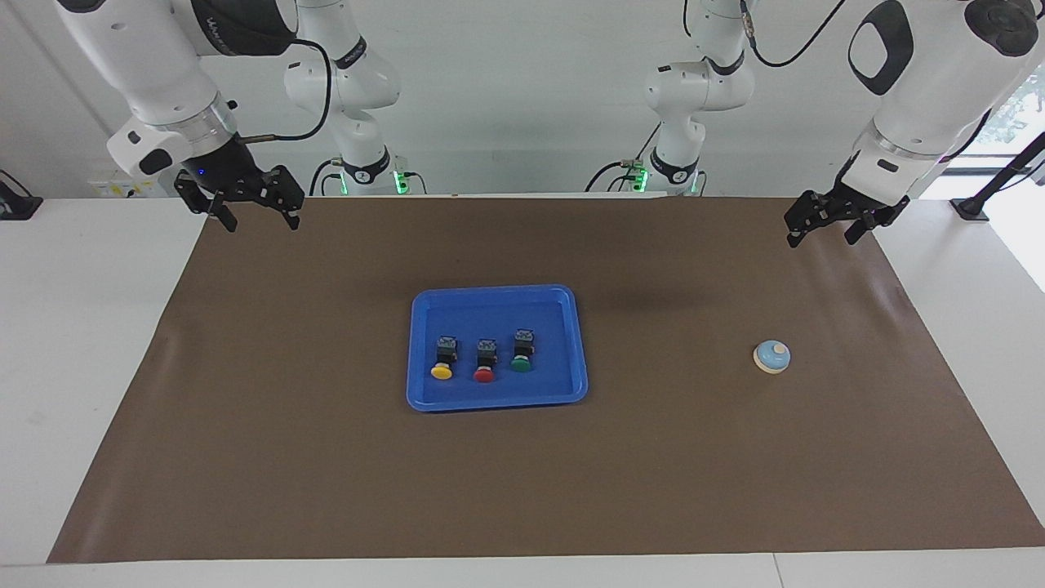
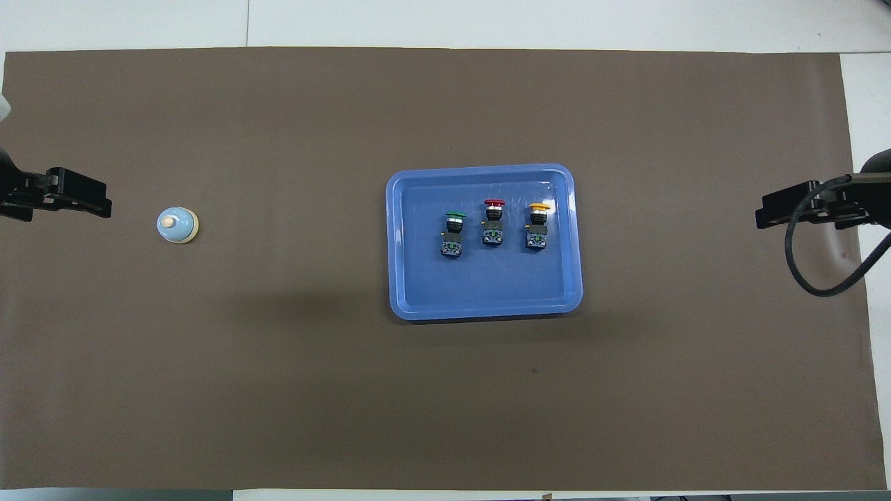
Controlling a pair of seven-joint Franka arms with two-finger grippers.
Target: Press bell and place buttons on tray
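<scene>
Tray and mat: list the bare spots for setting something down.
Bare brown mat lies between the tray and the bell, and toward the right arm's end. In the tray, the strip nearer the robots is free; the three buttons crowd its middle.

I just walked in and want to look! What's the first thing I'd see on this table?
The bright-blue tray in the middle of the brown mat, with three buttons lying in a row in it: yellow button, red button, green button. Next, the little bell alone toward the left arm's end. The left gripper and right gripper hang raised above the mat's two short ends.
</scene>
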